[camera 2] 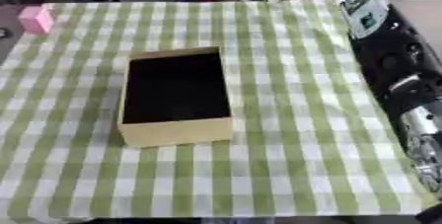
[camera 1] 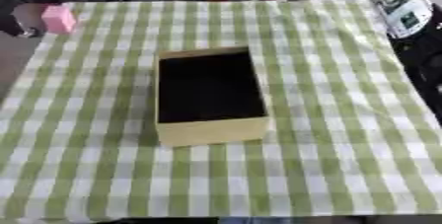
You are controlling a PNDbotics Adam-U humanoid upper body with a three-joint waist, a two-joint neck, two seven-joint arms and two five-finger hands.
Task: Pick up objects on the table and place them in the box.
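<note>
Box [camera 1: 210,131] sits mid-worktop, open top, tan walls, dark inside; what lies in it cannot be made out. Worktop [camera 1: 345,119] covered in green-and-white check cloth. Pink block [camera 1: 58,18] at far left corner, well apart from the box, right at the cloth's edge. Right arm [camera 2: 414,114] runs down the right side, black with silver joints. A white-and-green thing [camera 2: 364,8] at the upper right, part of the right hand; hand state: cannot tell. Left hand nowhere seen.
</note>
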